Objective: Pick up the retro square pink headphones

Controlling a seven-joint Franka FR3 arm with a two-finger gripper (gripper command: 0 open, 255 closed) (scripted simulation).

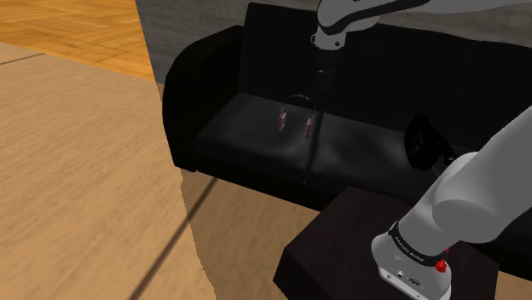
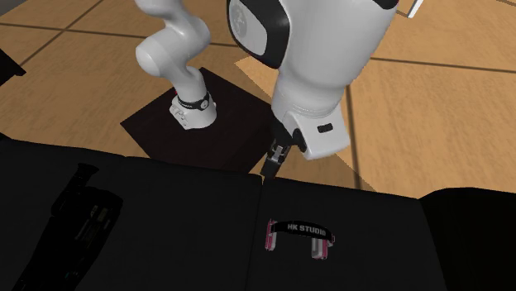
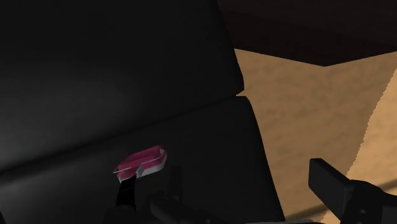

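A black sofa [image 1: 230,128] spans the shoulder view's centre and right beneath a grey wall [image 1: 192,21] at the top, with pale wood-grain floor [image 1: 85,187] at left and orange parquet [image 1: 77,30] in the upper-left corner.

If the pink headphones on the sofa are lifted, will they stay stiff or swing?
Probably light: the headphones are a thin band with two small pink cups. Held by one cup, the rest would likely swing. Standing on their cups on the sofa seat, they may tip if nudged.
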